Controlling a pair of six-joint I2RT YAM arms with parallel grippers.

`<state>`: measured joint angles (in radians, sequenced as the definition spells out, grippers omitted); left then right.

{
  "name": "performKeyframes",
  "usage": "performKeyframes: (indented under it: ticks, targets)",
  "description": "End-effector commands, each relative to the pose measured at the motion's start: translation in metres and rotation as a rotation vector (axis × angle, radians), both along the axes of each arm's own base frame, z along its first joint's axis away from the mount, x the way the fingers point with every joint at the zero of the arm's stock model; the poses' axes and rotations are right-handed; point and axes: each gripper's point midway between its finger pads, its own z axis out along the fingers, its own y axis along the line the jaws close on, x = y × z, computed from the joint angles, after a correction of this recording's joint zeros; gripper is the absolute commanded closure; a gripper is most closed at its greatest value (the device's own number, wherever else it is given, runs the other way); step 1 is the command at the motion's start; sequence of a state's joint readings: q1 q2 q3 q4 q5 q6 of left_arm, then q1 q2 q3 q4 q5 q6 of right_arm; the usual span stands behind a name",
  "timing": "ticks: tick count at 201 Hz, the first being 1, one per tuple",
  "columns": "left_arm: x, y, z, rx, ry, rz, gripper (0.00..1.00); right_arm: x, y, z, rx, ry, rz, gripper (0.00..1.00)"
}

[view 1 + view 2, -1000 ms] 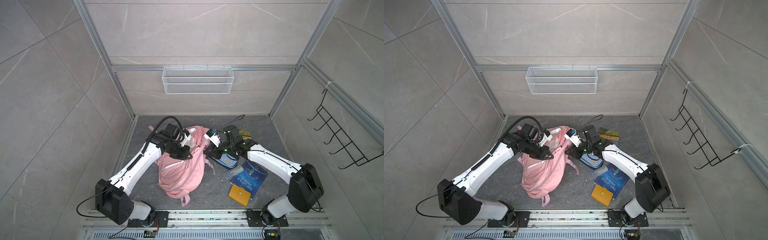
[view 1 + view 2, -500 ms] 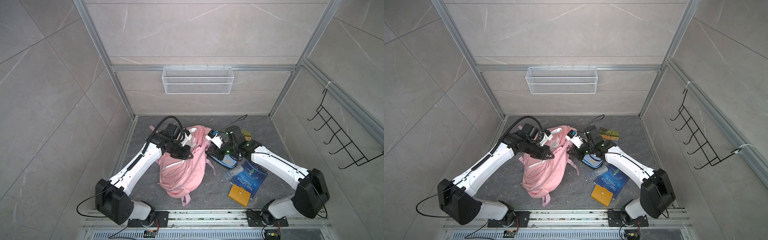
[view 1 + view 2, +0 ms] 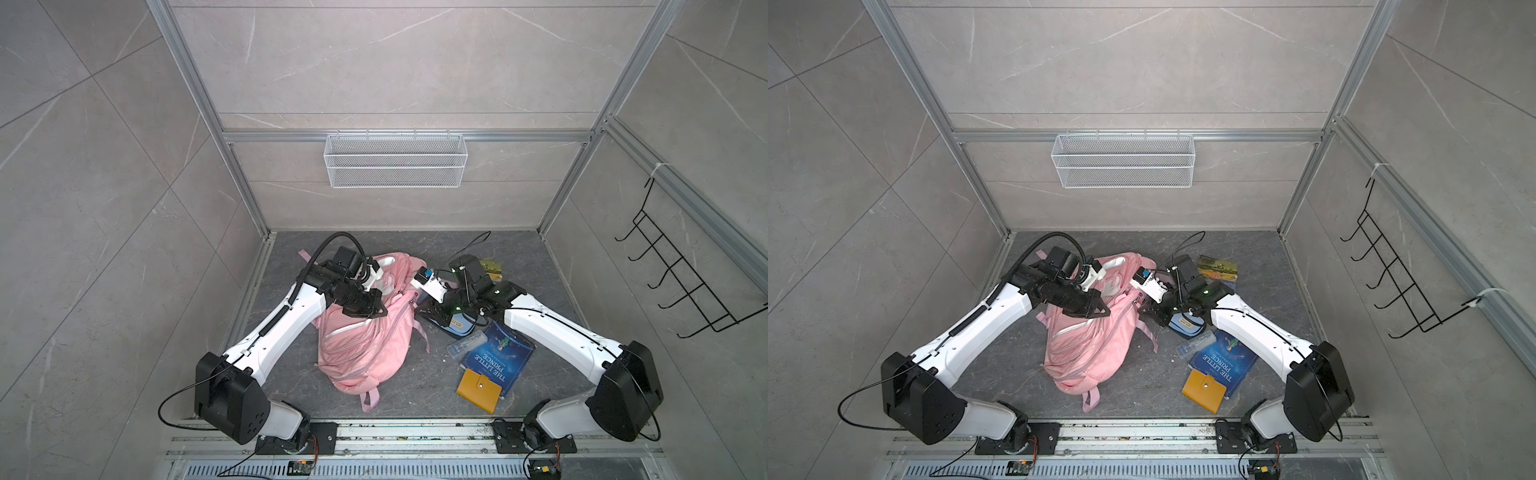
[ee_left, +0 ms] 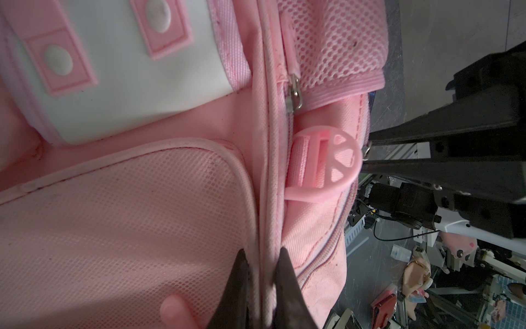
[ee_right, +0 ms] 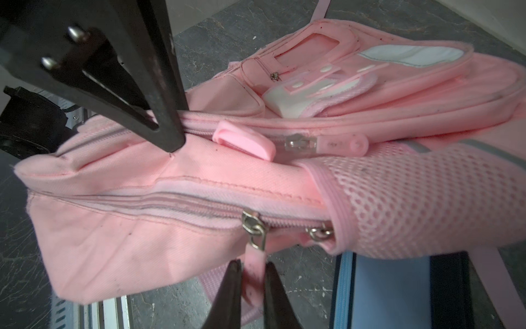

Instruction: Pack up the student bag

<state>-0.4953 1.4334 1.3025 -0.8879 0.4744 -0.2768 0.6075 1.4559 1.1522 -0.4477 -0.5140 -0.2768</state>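
The pink student bag [image 3: 365, 345] lies in the middle of the floor [image 3: 415, 397]. The left gripper [image 4: 263, 273] is pinched tight on a bag seam [image 4: 267, 199]. The right gripper [image 5: 253, 287] squeezes a pink zipper pull [image 5: 254, 265] (a blue pencil case [image 5: 390, 290] lies just right of the bag).

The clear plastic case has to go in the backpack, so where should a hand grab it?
Pinch the clear plastic case midway along its length, across its two long sides, coming straight down from above. It lies flat, long and narrow, so probably only the short span fits a grip; The Little Prince book crowds one end.
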Motion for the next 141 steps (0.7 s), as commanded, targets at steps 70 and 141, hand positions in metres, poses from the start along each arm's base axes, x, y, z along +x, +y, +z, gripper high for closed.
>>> performKeyframes:
  ticks: [70,141]
  targets:
    - [0.044,-0.009,0.041,-0.117,-0.158,0.117,1.00,-0.011,0.012,0.000,0.007,0.046,0.052,1.00]
    - [0.035,-0.017,0.043,-0.174,-0.155,0.056,1.00,0.009,0.033,0.001,0.051,0.053,0.045,0.93]
